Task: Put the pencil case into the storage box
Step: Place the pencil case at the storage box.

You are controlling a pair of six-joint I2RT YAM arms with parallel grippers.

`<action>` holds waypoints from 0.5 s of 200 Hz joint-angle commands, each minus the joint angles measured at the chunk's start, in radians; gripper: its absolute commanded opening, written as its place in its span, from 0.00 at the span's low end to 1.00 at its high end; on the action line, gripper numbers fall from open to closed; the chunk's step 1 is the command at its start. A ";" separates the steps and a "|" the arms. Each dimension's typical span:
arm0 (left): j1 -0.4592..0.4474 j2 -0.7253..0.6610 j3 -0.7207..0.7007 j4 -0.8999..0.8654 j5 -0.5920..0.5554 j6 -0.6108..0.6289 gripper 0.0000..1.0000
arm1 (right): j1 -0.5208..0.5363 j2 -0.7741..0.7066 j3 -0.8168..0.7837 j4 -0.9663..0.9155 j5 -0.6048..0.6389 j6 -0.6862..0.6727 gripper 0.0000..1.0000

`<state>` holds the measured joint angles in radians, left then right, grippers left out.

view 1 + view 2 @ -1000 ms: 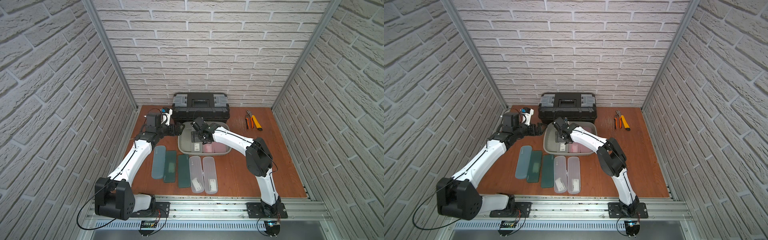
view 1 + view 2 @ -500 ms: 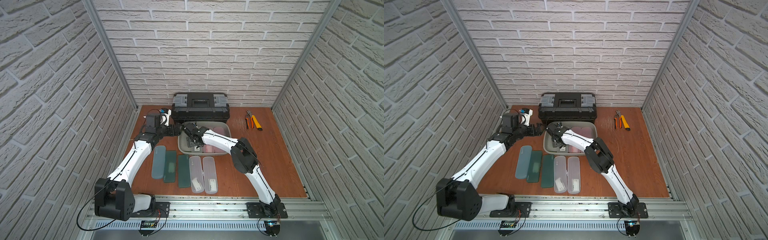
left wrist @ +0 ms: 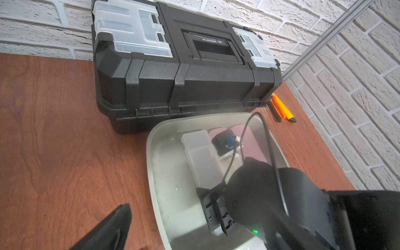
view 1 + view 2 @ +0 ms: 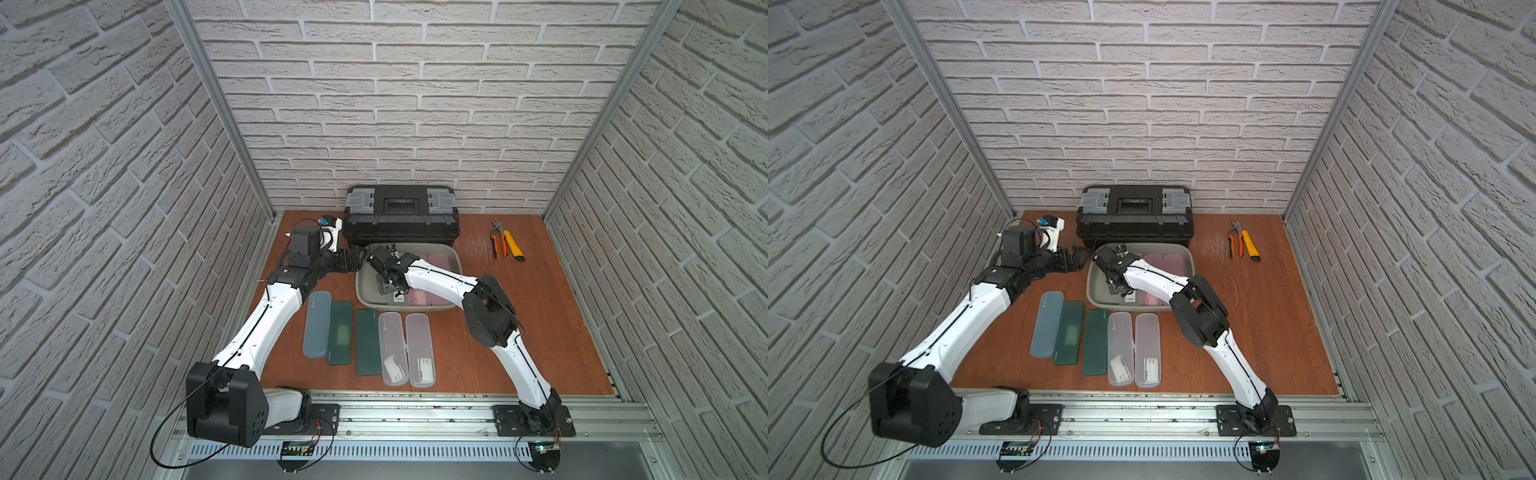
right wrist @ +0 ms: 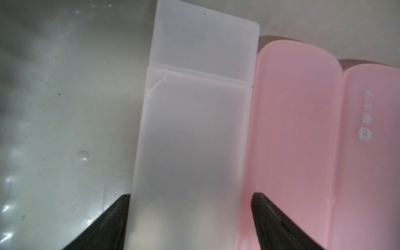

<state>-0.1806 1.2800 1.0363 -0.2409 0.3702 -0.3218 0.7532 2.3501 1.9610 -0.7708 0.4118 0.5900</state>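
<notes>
The storage box (image 4: 456, 266) is a grey-green tub in front of the toolbox, also seen in the left wrist view (image 3: 151, 164). A frosted white pencil case (image 5: 190, 140) lies flat on its floor beside two pink cases (image 5: 292, 129). My right gripper (image 5: 189, 194) reaches down into the box (image 4: 387, 286) and straddles the white case. One finger is at its edge, and a sliver of pink shows before the other. My left gripper (image 4: 355, 259) hovers open and empty just outside the box's left far corner. Only one of its fingers (image 3: 108, 229) shows clearly in its wrist view.
Several more pencil cases lie in a row on the wooden table in front of the box, from blue-grey (image 4: 318, 324) through dark green (image 4: 368, 345) to clear (image 4: 419, 349). A black toolbox (image 4: 401, 220) stands against the back wall. Pliers (image 4: 498, 243) and a yellow knife (image 4: 514, 248) lie at the back right.
The right arm's elbow swung in toward the left, and its gripper shifted to the box's left part over the white case. The left arm stayed put.
</notes>
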 commanded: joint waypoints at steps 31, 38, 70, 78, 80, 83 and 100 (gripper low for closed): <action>-0.009 -0.017 -0.002 -0.017 -0.034 0.051 0.99 | -0.018 -0.207 -0.077 0.074 -0.090 -0.027 0.90; -0.014 -0.021 -0.001 -0.027 -0.054 0.060 0.99 | -0.018 -0.234 -0.082 0.066 -0.106 -0.028 0.90; -0.067 -0.056 -0.008 -0.092 -0.176 0.061 0.98 | -0.021 -0.436 -0.220 0.086 -0.157 -0.032 0.90; -0.074 -0.068 -0.018 -0.102 -0.186 0.036 0.98 | -0.022 -0.494 -0.288 0.109 -0.177 -0.031 0.90; -0.077 -0.071 -0.022 -0.102 -0.187 0.028 0.98 | -0.022 -0.507 -0.308 0.112 -0.182 -0.033 0.90; -0.081 -0.077 -0.028 -0.103 -0.187 0.016 0.99 | -0.022 -0.529 -0.333 0.120 -0.191 -0.034 0.90; -0.111 -0.120 -0.071 -0.109 -0.211 -0.058 0.98 | -0.022 -0.651 -0.491 0.150 -0.222 -0.028 0.89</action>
<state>-0.2577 1.2259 1.0172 -0.3279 0.2264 -0.3016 0.7322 1.8469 1.6314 -0.6769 0.2565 0.5652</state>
